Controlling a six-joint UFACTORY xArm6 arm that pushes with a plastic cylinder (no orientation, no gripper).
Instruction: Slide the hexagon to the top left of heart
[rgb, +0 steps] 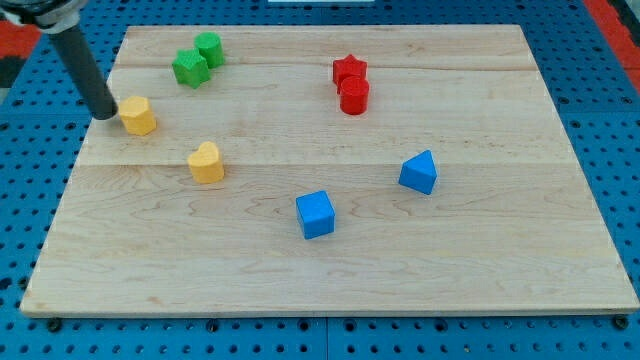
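Observation:
A yellow hexagon block (139, 115) lies near the board's left edge. A yellow heart block (206, 162) lies below and to the right of it, a short gap apart. My tip (104, 115) rests on the board just left of the hexagon, touching or nearly touching its left side. The dark rod rises from the tip toward the view's top left corner.
A green star (190, 68) and a green round block (209, 48) sit together at the top left. A red star (349, 70) and a red cylinder (354, 96) sit at top centre. A blue cube (316, 214) and a blue wedge-like block (419, 173) lie lower right. The wooden board (500, 270) lies on a blue pegboard.

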